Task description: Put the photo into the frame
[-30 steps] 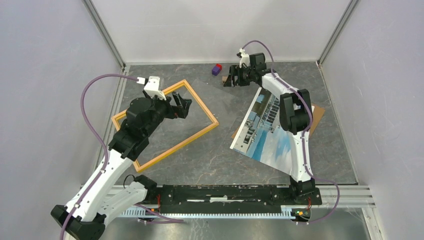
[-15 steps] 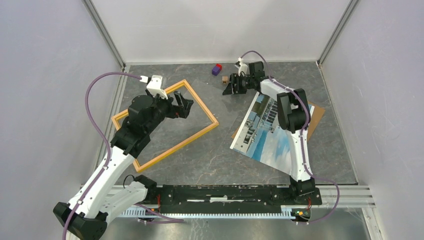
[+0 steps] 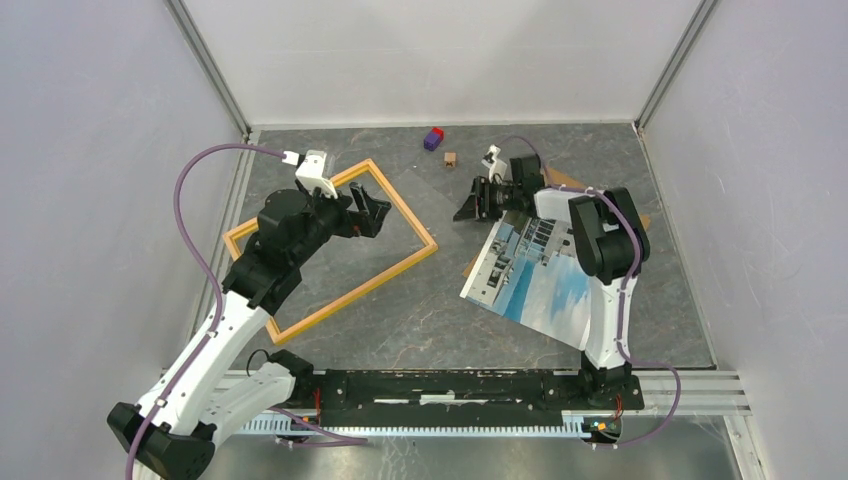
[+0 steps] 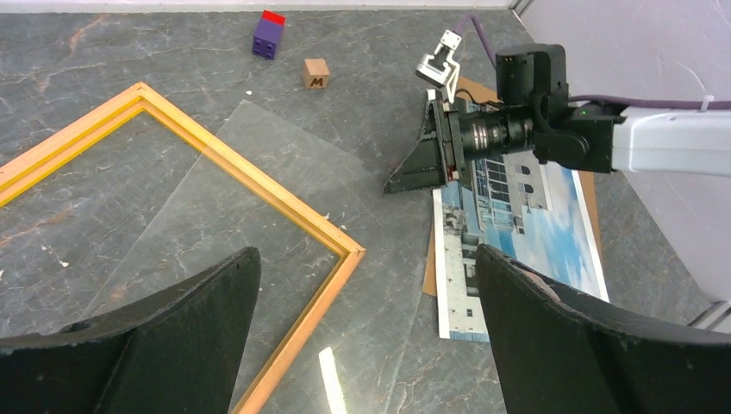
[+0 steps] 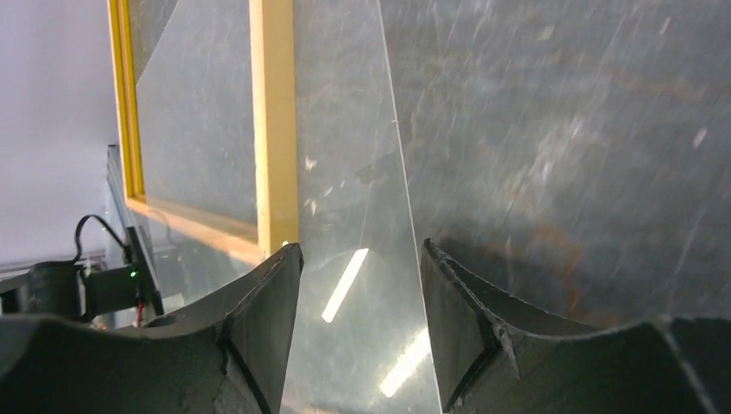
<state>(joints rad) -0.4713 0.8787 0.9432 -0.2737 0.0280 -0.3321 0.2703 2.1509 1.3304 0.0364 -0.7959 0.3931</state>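
I am hovering the nearer right end effector (image 3: 472, 205), open and empty, just by the far corner of the photo (image 3: 535, 285), which is lying long-ways far-to-near by the worktop's (image 3: 450, 310) right edge.

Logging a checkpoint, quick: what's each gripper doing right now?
Left gripper: open, holding nothing.
Right gripper: open, holding nothing.
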